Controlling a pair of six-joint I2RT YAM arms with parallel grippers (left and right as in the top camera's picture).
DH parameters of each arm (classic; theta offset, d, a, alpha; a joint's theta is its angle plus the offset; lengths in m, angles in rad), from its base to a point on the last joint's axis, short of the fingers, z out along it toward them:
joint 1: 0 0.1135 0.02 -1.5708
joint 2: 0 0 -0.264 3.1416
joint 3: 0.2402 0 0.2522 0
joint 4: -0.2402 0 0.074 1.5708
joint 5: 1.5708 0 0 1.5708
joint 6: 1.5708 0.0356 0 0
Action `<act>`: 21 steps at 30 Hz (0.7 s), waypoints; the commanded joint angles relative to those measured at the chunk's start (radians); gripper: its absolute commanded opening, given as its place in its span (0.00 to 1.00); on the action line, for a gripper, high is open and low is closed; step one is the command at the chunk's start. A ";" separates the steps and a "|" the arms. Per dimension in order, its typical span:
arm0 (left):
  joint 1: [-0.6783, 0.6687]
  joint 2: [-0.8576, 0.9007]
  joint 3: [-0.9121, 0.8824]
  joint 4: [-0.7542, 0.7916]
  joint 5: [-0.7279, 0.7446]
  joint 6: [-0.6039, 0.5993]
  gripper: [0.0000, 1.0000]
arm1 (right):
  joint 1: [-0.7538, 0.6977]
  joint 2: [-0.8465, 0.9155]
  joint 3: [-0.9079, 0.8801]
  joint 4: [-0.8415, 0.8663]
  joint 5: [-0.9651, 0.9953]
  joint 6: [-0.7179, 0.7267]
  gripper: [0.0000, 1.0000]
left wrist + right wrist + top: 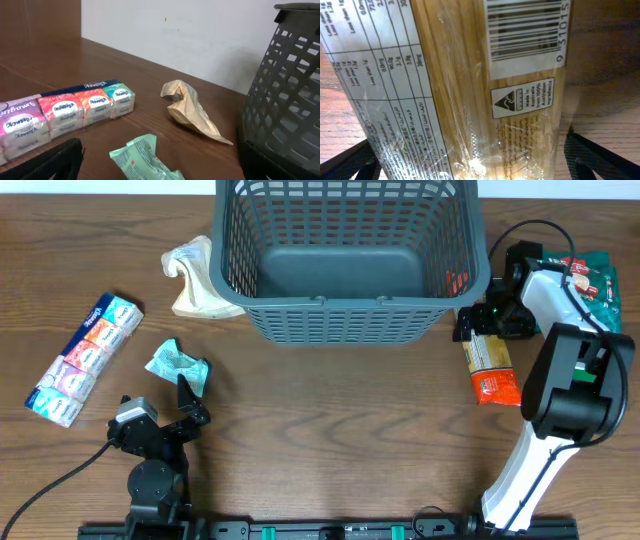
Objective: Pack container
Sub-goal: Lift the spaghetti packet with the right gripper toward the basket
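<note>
The container (pixel 350 260), a large dark grey lattice basket, stands at the back centre of the table, and its wall (pixel 285 100) fills the right of the left wrist view. My left gripper (pixel 190 395) is open just short of a crumpled green packet (pixel 172 362), which lies between its fingers (pixel 50 162) in the wrist view (pixel 142 160). My right gripper (pixel 485 330) is open, straddling the upper end of a spaghetti packet (pixel 490 365). The packet (pixel 470 90) fills the right wrist view, with a dark finger (pixel 600 157) standing clear of it.
A row of tissue packs (pixel 85 358) lies at the far left. A crumpled beige bag (pixel 195 280) rests against the container's left wall. A green bag (pixel 600 280) sits at the far right behind the right arm. Something red (pixel 457 280) shows through the container's right wall.
</note>
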State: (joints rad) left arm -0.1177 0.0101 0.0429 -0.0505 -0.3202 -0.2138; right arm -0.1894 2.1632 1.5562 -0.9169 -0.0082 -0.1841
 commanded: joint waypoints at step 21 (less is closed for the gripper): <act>0.006 -0.006 -0.029 -0.014 -0.006 -0.010 0.98 | -0.013 0.021 -0.045 0.016 -0.052 0.065 0.01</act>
State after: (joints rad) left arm -0.1177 0.0101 0.0429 -0.0505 -0.3206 -0.2138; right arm -0.1932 2.1288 1.5478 -0.9138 -0.0376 -0.1600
